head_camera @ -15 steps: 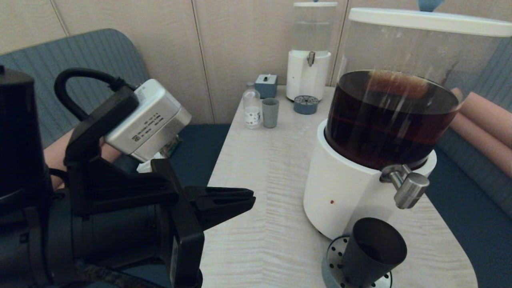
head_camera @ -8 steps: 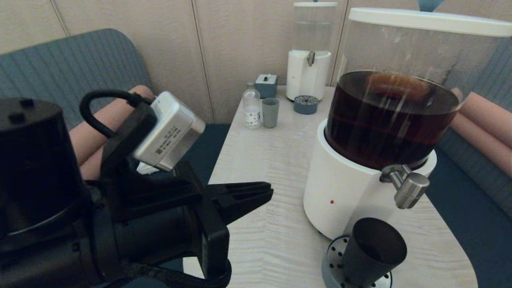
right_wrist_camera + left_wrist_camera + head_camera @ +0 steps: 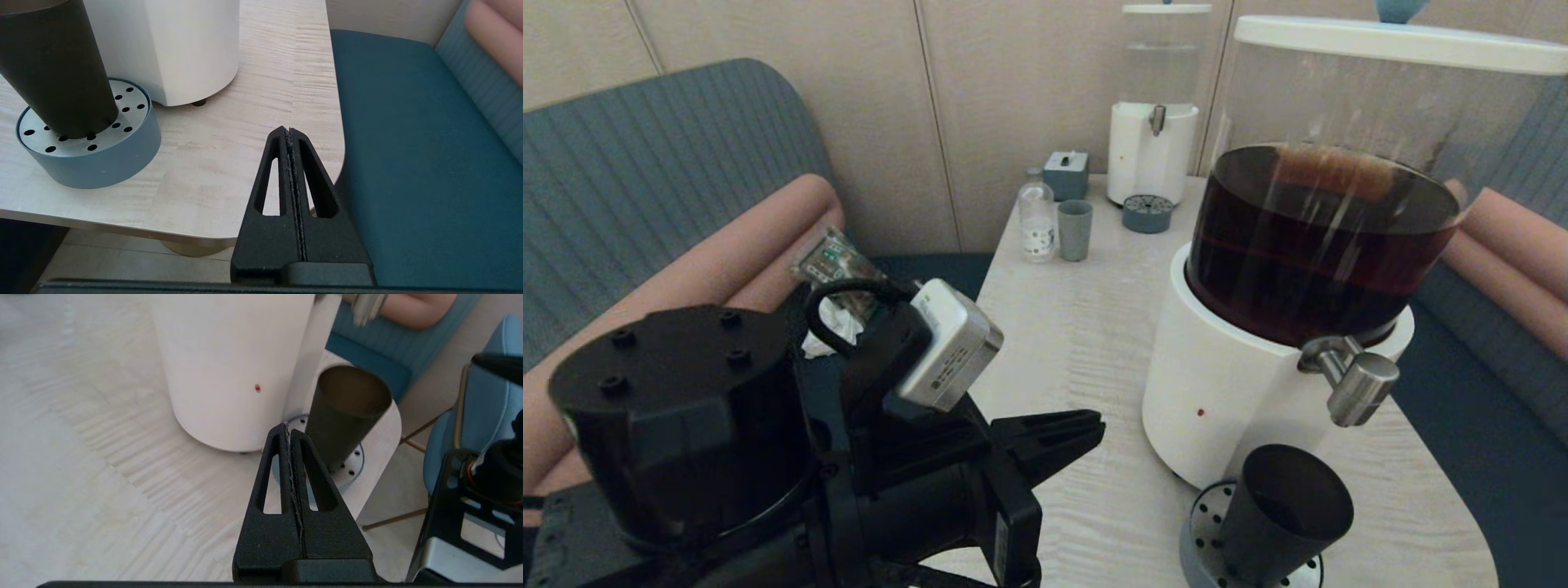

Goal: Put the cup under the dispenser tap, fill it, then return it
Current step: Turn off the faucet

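The black tapered cup (image 3: 1278, 514) stands upright on a round perforated drip tray (image 3: 1205, 523), below the brushed-steel tap (image 3: 1352, 384) of the big white-based dispenser (image 3: 1225, 384) with dark brown liquid. The same cup (image 3: 343, 412) shows just beyond my left gripper (image 3: 288, 430), which is shut and empty. In the head view that gripper (image 3: 1094, 429) hovers over the table, left of the dispenser base. My right gripper (image 3: 288, 130) is shut and empty near the table's front right corner, right of the cup (image 3: 53, 69).
A smaller clear-liquid dispenser (image 3: 1153, 122) stands at the back of the table with its own drip tray (image 3: 1147, 214), a pale grey-green cup (image 3: 1075, 230), a small bottle (image 3: 1037, 220) and a grey box (image 3: 1066, 174). Blue seating (image 3: 416, 143) flanks the table's rounded edge.
My left arm has dropped lower and moved right, bringing its shut gripper closer to the dispenser base and the cup. The cup has stayed where it was.
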